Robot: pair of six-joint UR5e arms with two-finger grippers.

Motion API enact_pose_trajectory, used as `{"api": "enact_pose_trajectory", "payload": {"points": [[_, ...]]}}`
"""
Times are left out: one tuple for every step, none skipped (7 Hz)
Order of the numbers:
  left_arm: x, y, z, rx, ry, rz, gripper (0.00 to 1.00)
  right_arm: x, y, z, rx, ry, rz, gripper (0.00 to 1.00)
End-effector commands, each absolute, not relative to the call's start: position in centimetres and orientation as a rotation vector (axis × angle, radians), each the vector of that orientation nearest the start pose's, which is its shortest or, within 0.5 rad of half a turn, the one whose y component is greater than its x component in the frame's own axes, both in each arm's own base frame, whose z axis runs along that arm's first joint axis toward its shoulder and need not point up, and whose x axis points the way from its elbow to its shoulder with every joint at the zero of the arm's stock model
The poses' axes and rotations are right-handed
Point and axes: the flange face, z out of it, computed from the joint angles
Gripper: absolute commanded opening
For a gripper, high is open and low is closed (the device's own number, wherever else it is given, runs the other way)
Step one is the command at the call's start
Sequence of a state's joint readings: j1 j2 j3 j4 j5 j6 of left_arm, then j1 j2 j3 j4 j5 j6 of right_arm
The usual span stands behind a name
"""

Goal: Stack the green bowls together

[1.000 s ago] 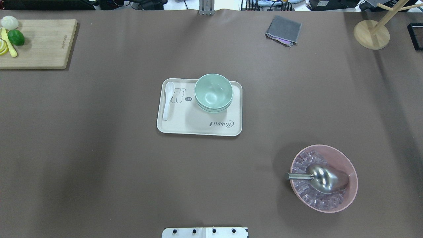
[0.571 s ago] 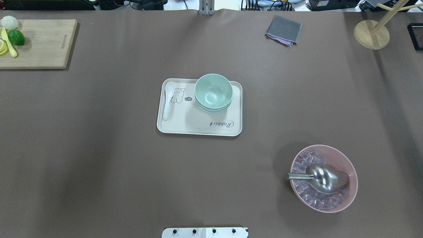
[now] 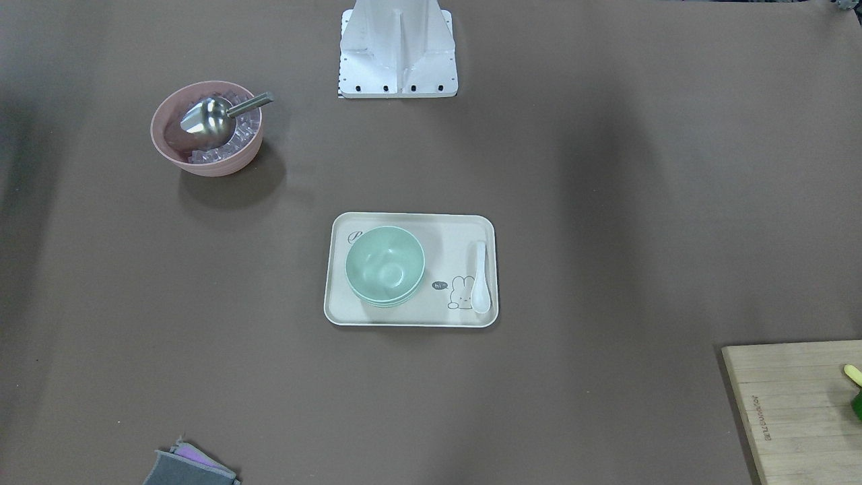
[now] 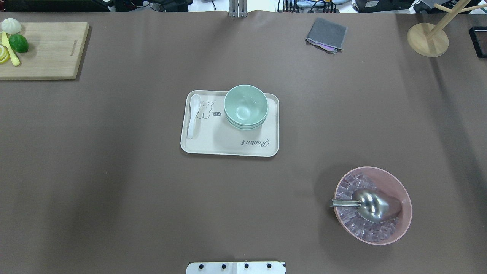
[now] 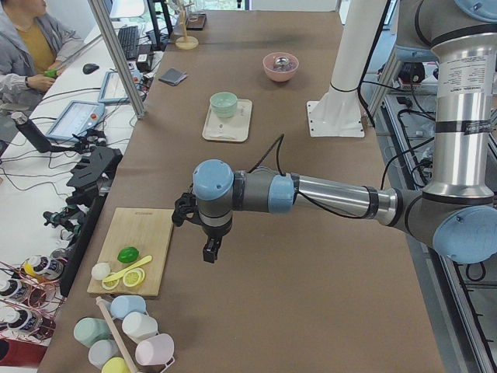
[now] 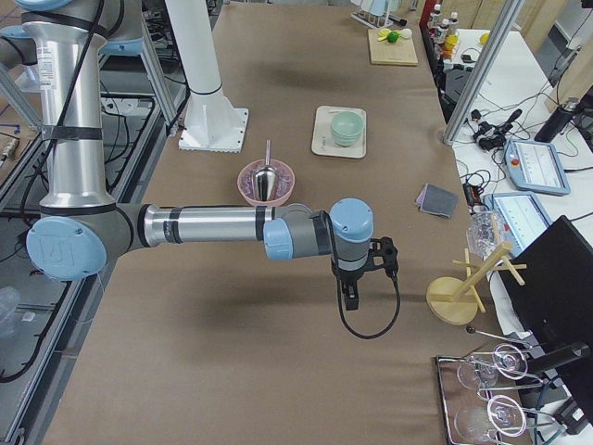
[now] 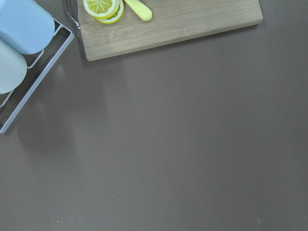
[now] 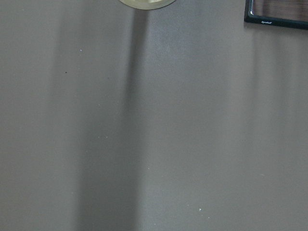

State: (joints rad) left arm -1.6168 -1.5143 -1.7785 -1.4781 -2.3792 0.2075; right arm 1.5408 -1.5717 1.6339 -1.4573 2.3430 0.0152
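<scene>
The green bowls (image 4: pixel 245 106) sit nested in one stack on the right part of a cream tray (image 4: pixel 228 147) at mid-table. The stack also shows in the front-facing view (image 3: pixel 385 265), the left view (image 5: pixel 224 102) and the right view (image 6: pixel 347 126). Both grippers are far from it. My left gripper (image 5: pixel 211 250) hangs over the table near the cutting board. My right gripper (image 6: pixel 350 298) hangs over bare table near the wooden stand. Both show only in the side views, so I cannot tell whether either is open or shut. Nothing shows in either.
A white spoon (image 4: pixel 194 114) lies on the tray's left. A pink bowl (image 4: pixel 380 240) with ice and a metal scoop (image 4: pixel 374 205) stands near right. A cutting board (image 4: pixel 49 49) with fruit is far left, a grey cloth (image 4: pixel 327 35) and wooden stand (image 4: pixel 427 39) far right.
</scene>
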Motion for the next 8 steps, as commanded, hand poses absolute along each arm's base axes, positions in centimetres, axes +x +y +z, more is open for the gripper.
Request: {"api": "enact_pose_trajectory", "payload": {"points": [[-8.2, -46.19, 59.56, 0.158, 0.794, 0.17, 0.98, 4.87, -50.33, 61.83, 0.153, -0.758, -0.099, 1.0], [-8.2, -46.25, 59.71, 0.155, 0.795, 0.168, 0.98, 4.88, -50.37, 61.82, 0.155, -0.746, -0.1, 1.0], [-8.19, -46.19, 59.85, 0.152, 0.797, 0.167, 0.98, 4.87, -50.38, 61.89, 0.154, -0.737, -0.1, 1.0], [-8.17, -46.19, 59.83, 0.153, 0.8, 0.168, 0.98, 4.83, -50.33, 61.92, 0.153, -0.733, -0.101, 1.0], [-8.17, -46.25, 59.83, 0.153, 0.8, 0.168, 0.98, 4.7, -50.34, 62.02, 0.151, -0.73, -0.104, 1.0], [-8.17, -46.25, 59.83, 0.153, 0.8, 0.168, 0.98, 4.93, -50.32, 61.79, 0.164, -0.719, -0.106, 1.0], [-8.17, -46.25, 59.76, 0.154, 0.799, 0.169, 0.98, 4.98, -50.5, 61.09, 0.186, -0.709, -0.135, 1.0], [-8.17, -46.25, 59.76, 0.154, 0.799, 0.169, 0.98, 4.98, -50.43, 61.09, 0.186, -0.709, -0.136, 1.0]]}}
